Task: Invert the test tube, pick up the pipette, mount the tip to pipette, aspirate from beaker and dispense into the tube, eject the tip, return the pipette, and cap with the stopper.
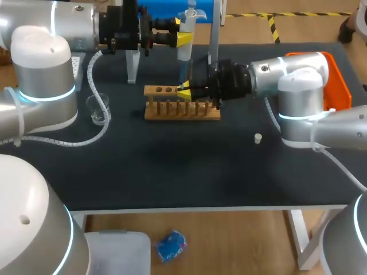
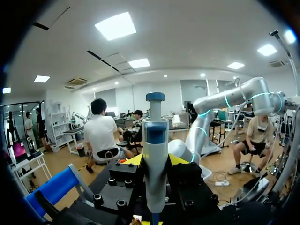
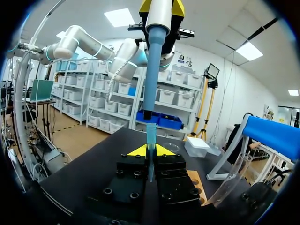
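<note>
My left tool is clenched on the white-and-blue plastic pipette, upright over the wooden tube rack on the black desk. My right tool grasps a small translucent blue pipette tip just below the pipette's nozzle.

The left arm and right arm are silver-grey, with rounded white joint caps and thin glowing cyan rings. The left gripper and right gripper are black blocks with round black screws and yellow wedge tips. A white ribbed cable loops beside the left arm.
</note>
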